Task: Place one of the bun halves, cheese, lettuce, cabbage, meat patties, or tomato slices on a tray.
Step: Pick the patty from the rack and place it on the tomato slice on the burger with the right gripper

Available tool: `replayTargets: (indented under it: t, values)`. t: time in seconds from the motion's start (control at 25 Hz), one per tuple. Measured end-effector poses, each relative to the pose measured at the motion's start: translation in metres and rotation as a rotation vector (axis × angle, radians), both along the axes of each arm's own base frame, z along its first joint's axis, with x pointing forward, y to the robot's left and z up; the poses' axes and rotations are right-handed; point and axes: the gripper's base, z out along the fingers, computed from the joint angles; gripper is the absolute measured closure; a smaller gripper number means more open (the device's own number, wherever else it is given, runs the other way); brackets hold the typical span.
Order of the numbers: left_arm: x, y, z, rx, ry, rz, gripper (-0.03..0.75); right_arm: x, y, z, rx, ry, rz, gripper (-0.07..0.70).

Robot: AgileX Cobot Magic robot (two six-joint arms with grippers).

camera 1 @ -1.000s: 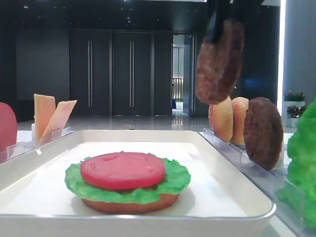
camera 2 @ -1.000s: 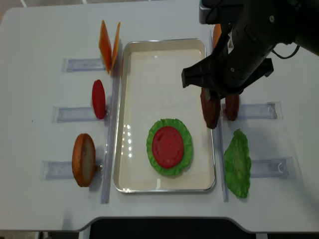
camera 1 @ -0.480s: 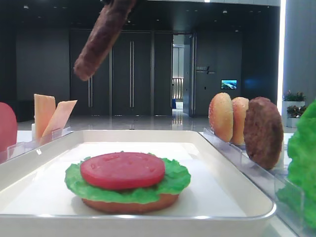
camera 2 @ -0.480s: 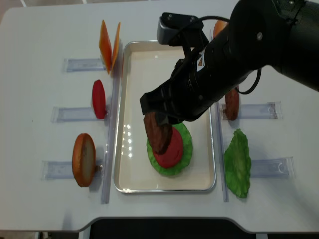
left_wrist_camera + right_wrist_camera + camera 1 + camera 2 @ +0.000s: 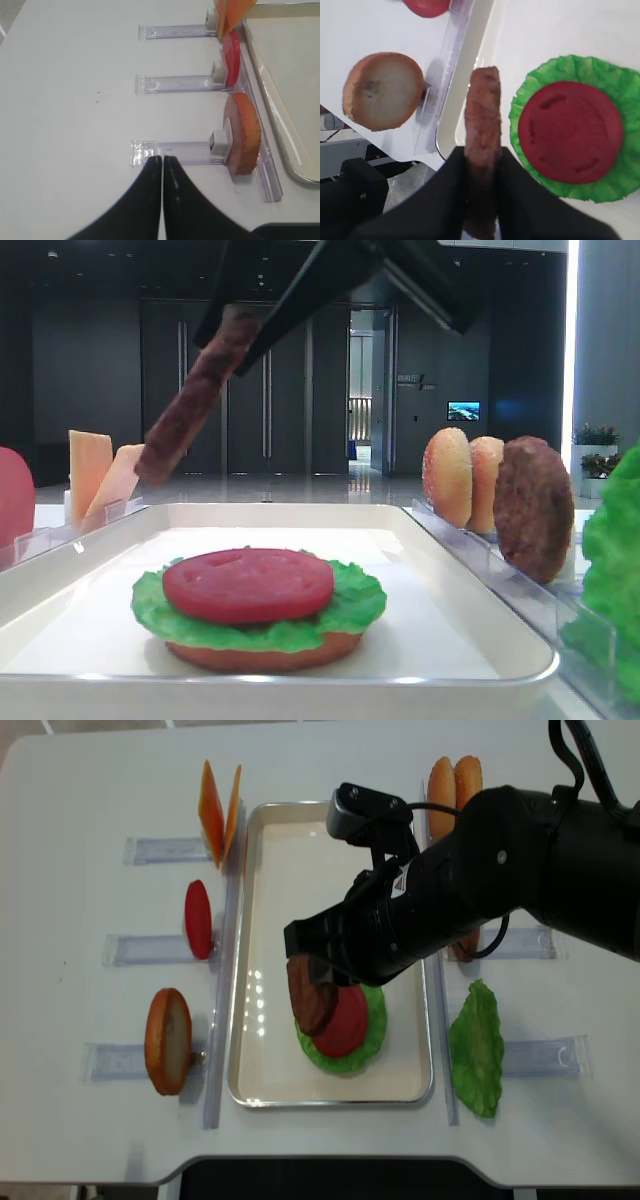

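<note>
My right gripper [image 5: 322, 975] is shut on a dark brown meat patty [image 5: 312, 997], held edge-on and tilted above the white tray [image 5: 243, 920]. The patty [image 5: 482, 107] hangs just left of a stack in the tray: tomato slice [image 5: 570, 132] on ruffled lettuce [image 5: 615, 85] on a bun half [image 5: 260, 655]. In the low exterior view the patty [image 5: 195, 400] is well above the tray floor. My left gripper [image 5: 162, 159] is shut and empty over the table, next to a clear rack [image 5: 175, 150] that holds a bun half [image 5: 242, 132].
Left of the tray stand cheese slices [image 5: 218, 810], a tomato slice [image 5: 197, 918] and a bun half [image 5: 167, 1040] in clear racks. Right of it are two bun halves [image 5: 452, 780], another patty [image 5: 532, 508] and a lettuce leaf [image 5: 475, 1045].
My right gripper has carried the patty from beside the right-hand racks leftward over the tray, and it now hangs by the stack's left side. The left gripper has stayed shut.
</note>
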Motion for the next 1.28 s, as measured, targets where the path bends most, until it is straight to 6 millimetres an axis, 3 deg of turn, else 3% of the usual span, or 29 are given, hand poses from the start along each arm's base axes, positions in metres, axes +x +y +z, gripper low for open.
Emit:
replayTargets:
  t: [0.48, 1.12, 1.28]
  values:
    - [0.000, 0.000, 0.000, 0.000, 0.000, 0.000, 0.715, -0.003, -0.006, -0.021, 0.010, 0.058, -0.056, 0.507]
    - [0.000, 0.000, 0.000, 0.000, 0.000, 0.000, 0.715, 0.000, -0.005, -0.018, 0.062, -0.004, 0.002, 0.509]
    - [0.000, 0.000, 0.000, 0.000, 0.000, 0.000, 0.715, 0.001, -0.002, -0.027, 0.047, 0.019, 0.024, 0.509]
